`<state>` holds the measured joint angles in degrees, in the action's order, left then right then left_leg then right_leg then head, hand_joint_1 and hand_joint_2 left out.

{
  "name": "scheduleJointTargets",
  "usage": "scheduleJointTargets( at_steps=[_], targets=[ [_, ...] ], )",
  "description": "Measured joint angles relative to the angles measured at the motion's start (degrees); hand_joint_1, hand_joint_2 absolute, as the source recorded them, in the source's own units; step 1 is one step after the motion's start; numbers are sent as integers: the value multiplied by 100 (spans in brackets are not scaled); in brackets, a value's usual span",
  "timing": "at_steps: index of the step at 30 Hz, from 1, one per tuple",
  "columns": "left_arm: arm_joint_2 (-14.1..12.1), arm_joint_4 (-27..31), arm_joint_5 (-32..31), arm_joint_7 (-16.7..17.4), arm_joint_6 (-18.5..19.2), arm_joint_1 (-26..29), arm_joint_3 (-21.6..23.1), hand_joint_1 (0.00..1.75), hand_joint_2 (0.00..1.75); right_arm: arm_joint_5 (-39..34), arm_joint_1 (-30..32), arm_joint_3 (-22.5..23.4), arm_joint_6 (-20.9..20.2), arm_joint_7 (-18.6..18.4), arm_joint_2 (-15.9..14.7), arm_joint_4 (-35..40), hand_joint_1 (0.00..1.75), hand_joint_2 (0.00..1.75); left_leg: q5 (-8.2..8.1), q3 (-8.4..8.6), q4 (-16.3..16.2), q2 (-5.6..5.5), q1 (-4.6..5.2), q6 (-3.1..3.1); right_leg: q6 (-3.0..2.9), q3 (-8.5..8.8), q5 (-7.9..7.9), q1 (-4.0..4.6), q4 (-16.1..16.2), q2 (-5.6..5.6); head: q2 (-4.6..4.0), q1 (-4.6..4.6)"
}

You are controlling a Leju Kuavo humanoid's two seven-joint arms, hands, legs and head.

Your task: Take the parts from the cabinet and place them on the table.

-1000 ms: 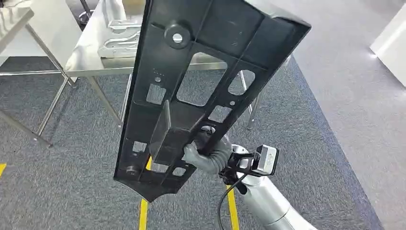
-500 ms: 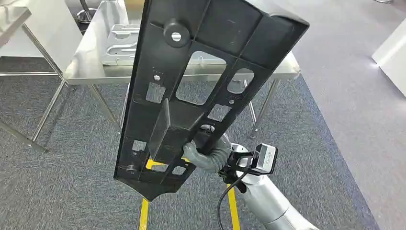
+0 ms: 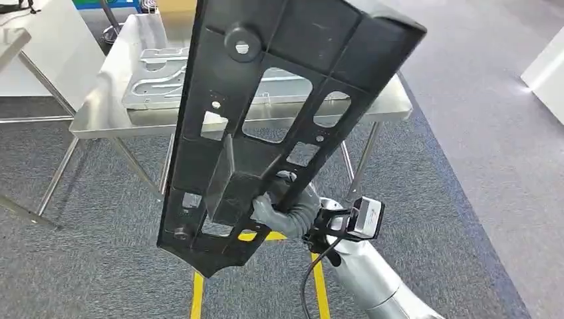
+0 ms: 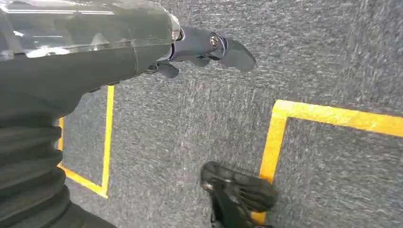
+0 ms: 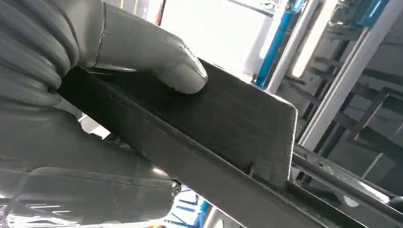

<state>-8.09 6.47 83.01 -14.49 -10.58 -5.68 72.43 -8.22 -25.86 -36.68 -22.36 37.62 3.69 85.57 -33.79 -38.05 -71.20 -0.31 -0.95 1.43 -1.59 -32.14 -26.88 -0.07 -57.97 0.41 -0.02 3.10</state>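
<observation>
In the head view the right hand [image 3: 282, 211] grips a long black plastic panel with ribs and cut-out openings [image 3: 279, 113], its fingers wrapped around the panel's right edge beside a raised block near its lower end, so that the panel stands tilted up in the air in front of the robot. Beyond the panel stands a stainless-steel table with thin legs [image 3: 100, 113], and a flat pressed silver metal part [image 3: 159, 83] lies on its top; the black panel is above and in front of the table, not touching it. Grey carpet [image 3: 452, 186] covers the floor, with yellow tape lines [image 3: 197, 302] below the panel. In the left wrist view the left hand [image 4: 204, 50] hangs over the carpet with nothing in it, its dark fingers loosely apart. In the right wrist view the grey thumb [image 5: 157, 61] presses flat on the panel's black block.
</observation>
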Motion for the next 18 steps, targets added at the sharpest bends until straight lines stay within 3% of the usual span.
scheduleJointTargets(
  at_steps=[2,3,4,6,8,9,10,12,13,14,15,16,17,18],
  targets=[
    [-9,0,0,0,-2,6,0,0,175,-2,-3,0,4,2,9,-9,166,175,732,260,961,4,4,-67,27,164,-114,2,2,-12,0,0],
    [-9,0,-2,0,-2,24,0,0,175,-2,-7,0,7,2,7,-22,166,175,1028,301,1240,18,19,-82,46,193,-156,2,9,-17,0,-2],
    [-9,0,-2,0,-4,21,2,0,175,-2,-5,-4,7,4,9,-37,166,175,798,278,1267,33,68,-86,80,198,-164,13,14,2,0,0],
    [-9,0,0,-2,-9,35,2,0,175,-9,-2,-4,13,2,9,-48,166,175,895,280,1305,19,83,-187,170,220,-166,11,-17,0,0,0],
    [-4,0,0,-7,-9,29,2,0,175,-13,-10,-7,15,9,11,-46,166,175,891,445,1366,-5,29,-251,248,238,-195,15,-73,-3,0,2],
    [-4,0,0,-9,-6,21,2,0,175,-13,-23,-9,24,11,11,-46,166,175,877,518,1384,-6,37,-273,269,193,-237,-3,-246,-7,0,-2],
    [-4,0,0,-9,-6,11,2,0,175,-13,-55,-11,24,15,11,-46,166,175,849,551,1387,-6,37,-315,306,-18,-342,-11,-592,-10,0,-2],
    [-2,0,0,-9,-6,14,2,0,175,-15,-46,-13,39,15,7,-64,166,175,782,598,1387,-7,41,-331,321,-583,-663,-19,-1400,-11,0,-2],
    [-2,0,0,-9,-6,26,2,0,175,-15,-37,-13,46,15,2,-81,166,175,741,631,1386,-7,42,-333,318,-841,-809,-19,-1692,-12,0,-2],
    [-2,0,0,-9,-6,33,2,0,175,-15,-29,-13,46,15,2,-92,166,175,698,680,1386,-9,44,-330,321,-980,-802,-19,-1736,-12,0,-2],
    [-2,0,-2,-9,-6,33,2,0,175,-15,-27,-13,46,13,2,-94,166,175,646,744,1386,-18,46,-327,310,-979,-655,-18,-1522,-12,0,-2],
    [-2,0,0,-9,-6,31,2,0,175,-15,-29,-13,46,13,2,-94,166,175,588,828,1386,-24,54,-319,292,-861,-367,-11,-1098,-12,0,-2],
    [0,0,-2,-9,-4,30,2,0,175,-15,-31,-13,46,15,2,-94,166,175,522,923,1387,-26,68,-307,249,-691,12,5,-572,-11,0,-2],
    [9,0,-2,-11,0,37,4,0,175,-15,-32,-13,46,13,2,-98,166,175,465,936,1403,-28,62,-297,166,-568,442,36,-121,-27,0,-2]
  ],
)
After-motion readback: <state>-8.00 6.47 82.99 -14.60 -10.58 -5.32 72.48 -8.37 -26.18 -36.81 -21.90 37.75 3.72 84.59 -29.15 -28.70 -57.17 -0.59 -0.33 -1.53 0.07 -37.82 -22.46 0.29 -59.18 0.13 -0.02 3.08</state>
